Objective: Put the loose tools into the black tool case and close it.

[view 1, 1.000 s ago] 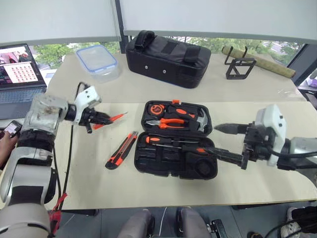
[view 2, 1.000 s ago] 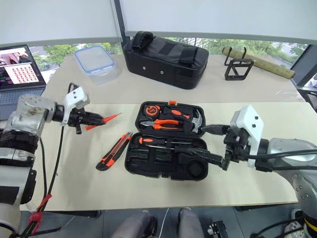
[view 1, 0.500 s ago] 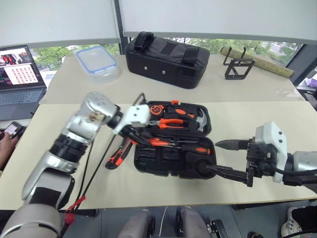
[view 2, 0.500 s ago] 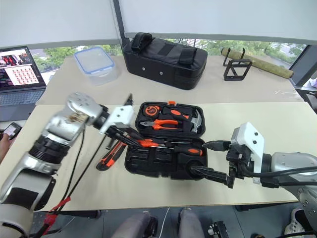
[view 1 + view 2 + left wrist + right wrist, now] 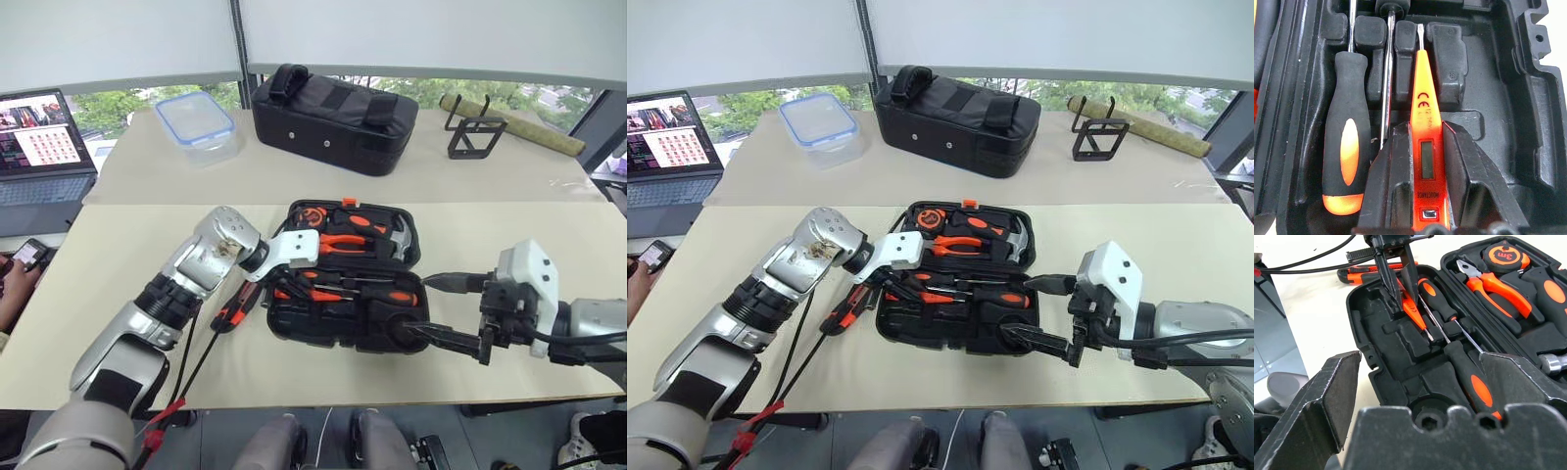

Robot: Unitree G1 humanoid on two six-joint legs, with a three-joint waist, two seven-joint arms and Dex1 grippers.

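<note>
Orange screwdriver lowered into open tool case

Left gripper (image 5: 1427, 171) clamps the slim orange screwdriver (image 5: 1425, 117) over the case (image 5: 294, 328) slots; right gripper (image 5: 446, 308) spread wide at the case's right edge.

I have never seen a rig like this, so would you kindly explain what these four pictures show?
Two pictures look down from a humanoid robot's head; the other two come from cameras on its wrists. On the beige table lies an open flat black plastic tool case. The left pincer is shut on a slim all-orange screwdriver, lowering it into a moulded slot beside two black-and-orange-handled screwdrivers. The right pincer waits open by the case. An orange-and-black utility knife lies loose on the table.
</note>
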